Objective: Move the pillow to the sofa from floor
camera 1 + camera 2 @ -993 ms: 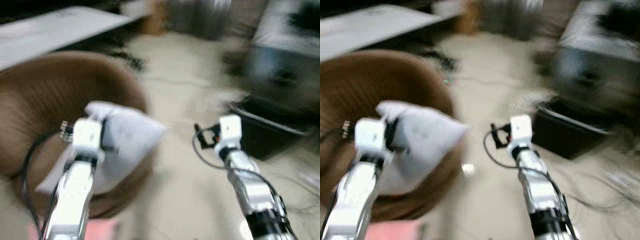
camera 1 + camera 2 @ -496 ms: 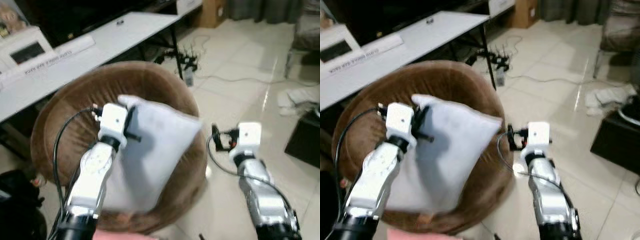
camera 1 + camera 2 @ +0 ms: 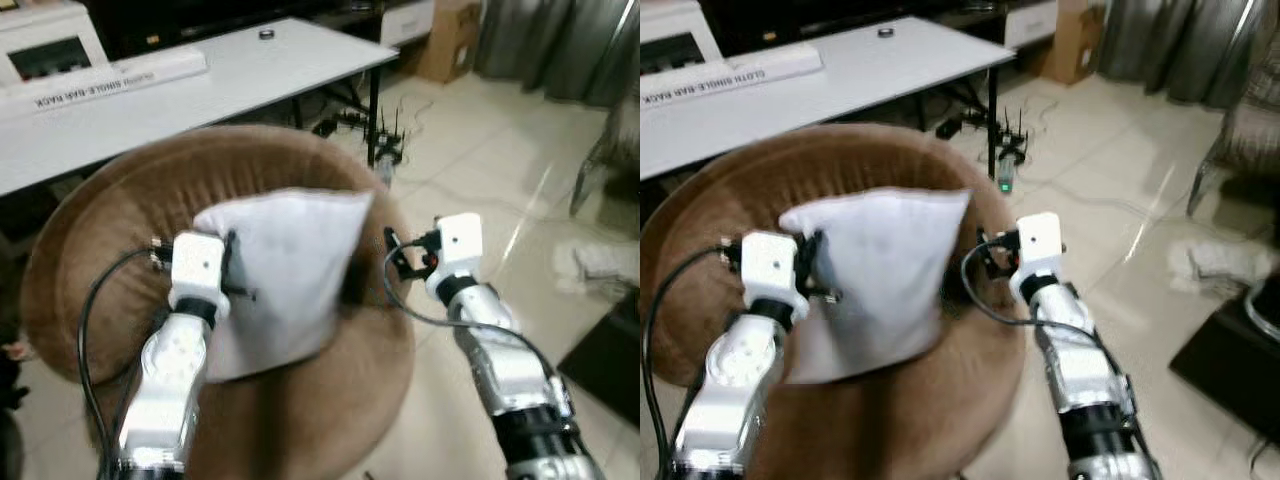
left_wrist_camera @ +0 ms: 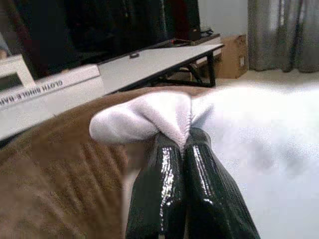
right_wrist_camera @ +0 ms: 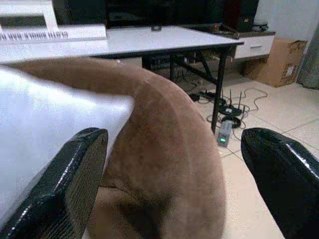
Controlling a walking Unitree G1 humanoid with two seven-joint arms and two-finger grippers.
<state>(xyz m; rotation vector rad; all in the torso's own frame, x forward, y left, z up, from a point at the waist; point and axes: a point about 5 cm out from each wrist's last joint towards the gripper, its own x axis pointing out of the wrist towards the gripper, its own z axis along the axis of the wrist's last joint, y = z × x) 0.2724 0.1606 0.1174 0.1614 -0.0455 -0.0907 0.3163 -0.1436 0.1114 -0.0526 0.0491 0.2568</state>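
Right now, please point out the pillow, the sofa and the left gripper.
pillow [image 3: 290, 270], left eye view, middle of its white face
sofa [image 3: 110, 220], left eye view, brown back
left gripper [image 4: 183, 144], left wrist view, tips of the fingers pinching the pillow corner

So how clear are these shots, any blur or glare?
Eye views: mildly soft, the pillow and chair readable, glare streaks on the floor tiles. Left wrist view: the left claw sharp, the chair smeared. Right wrist view: the right claw fingers blurred, the table crisp.
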